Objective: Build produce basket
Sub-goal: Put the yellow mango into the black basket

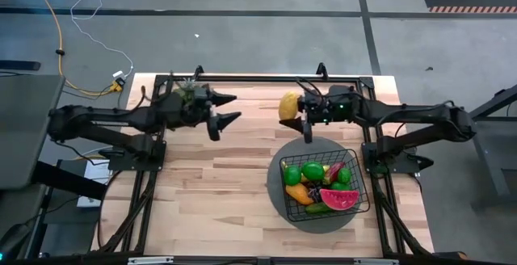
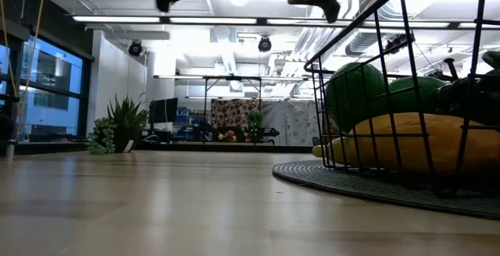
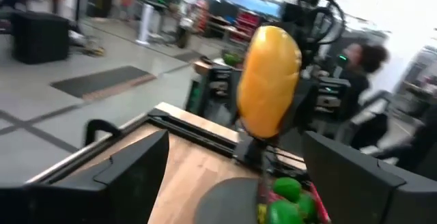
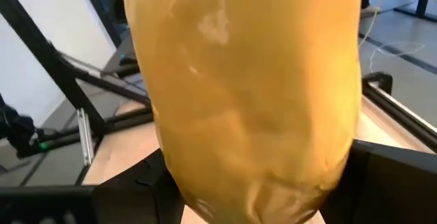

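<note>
Left gripper [image 1: 229,110] is idling upper centre-left, fingers apart, holding nothing. Right gripper [image 1: 296,109] is clamping the orange-yellow oval toy mango [image 1: 288,105] mid-air, upper centre. The black wire-mesh basket [image 1: 356,170] is sitting lower right of it, so right arm is nearer.

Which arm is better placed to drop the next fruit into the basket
Right. The right gripper already holds the yellow-orange fruit raised just beyond the basket rim. The left gripper is open, empty and farther away.
</note>
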Action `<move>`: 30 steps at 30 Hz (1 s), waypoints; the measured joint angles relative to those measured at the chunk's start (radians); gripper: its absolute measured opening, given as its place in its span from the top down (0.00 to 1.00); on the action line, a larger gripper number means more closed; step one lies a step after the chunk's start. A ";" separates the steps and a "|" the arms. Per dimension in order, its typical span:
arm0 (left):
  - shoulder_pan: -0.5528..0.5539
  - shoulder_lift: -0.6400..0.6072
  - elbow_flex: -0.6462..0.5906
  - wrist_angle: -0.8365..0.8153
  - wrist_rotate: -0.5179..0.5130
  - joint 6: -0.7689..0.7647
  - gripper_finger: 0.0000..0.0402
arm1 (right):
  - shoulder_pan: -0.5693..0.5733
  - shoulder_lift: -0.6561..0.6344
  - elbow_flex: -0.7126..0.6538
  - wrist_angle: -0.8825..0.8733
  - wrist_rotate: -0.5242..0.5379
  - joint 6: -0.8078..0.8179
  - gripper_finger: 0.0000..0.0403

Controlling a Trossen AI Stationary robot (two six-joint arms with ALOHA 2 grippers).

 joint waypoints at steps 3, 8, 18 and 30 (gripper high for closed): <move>-0.035 -0.064 -0.093 0.047 -0.094 -0.022 0.19 | 0.000 -0.034 -0.001 -0.085 0.014 -0.020 0.45; -0.092 -0.130 -0.222 0.142 -0.157 -0.062 0.19 | 0.000 -0.094 -0.085 -0.111 0.020 -0.008 0.45; -0.134 -0.141 -0.260 0.162 -0.186 -0.022 0.19 | 0.003 -0.285 -0.376 0.229 0.018 0.191 0.45; -0.134 -0.140 -0.260 0.158 -0.189 -0.006 0.19 | 0.003 -0.312 -0.393 0.282 0.020 0.114 0.45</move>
